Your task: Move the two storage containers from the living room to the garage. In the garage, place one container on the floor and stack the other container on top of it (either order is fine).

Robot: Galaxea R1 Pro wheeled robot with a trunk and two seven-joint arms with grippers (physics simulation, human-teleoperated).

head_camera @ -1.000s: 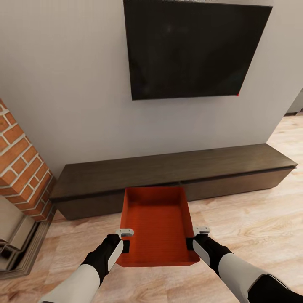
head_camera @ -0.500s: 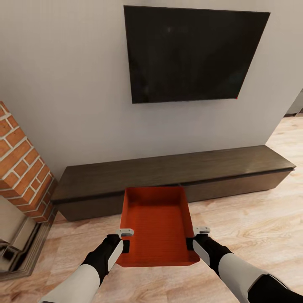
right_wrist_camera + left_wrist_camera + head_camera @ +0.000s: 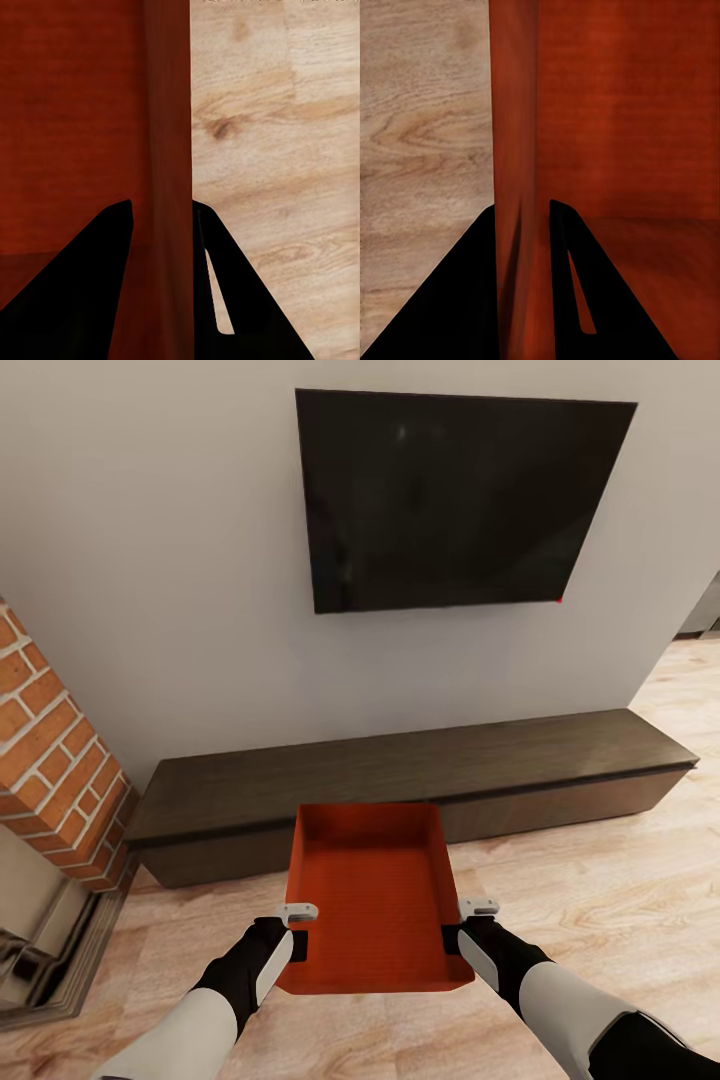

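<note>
I hold one red-orange storage container [image 3: 372, 895] in front of me, above the light wood plank floor [image 3: 600, 900] of the living room. My left gripper [image 3: 297, 930] is shut on its left wall, seen up close as the container wall [image 3: 514, 150] between two black fingers [image 3: 457, 300]. At the opposite side my right gripper [image 3: 462, 927] is shut on the right container wall [image 3: 166, 135], one black finger [image 3: 247, 300] on each face. The bin is empty and level. The second container is out of view.
Ahead stands a long dark wood cabinet [image 3: 400, 770] against a pale wall, with a black TV [image 3: 450, 495] mounted above it. A brick column [image 3: 50, 760] and a hearth edge [image 3: 50, 980] are at the left. Open plank floor runs to the right.
The whole view has shifted: the TV and cabinet sit lower and the brick column is still at the left edge, so the camera has moved. The container and both grippers keep their place in the picture.
</note>
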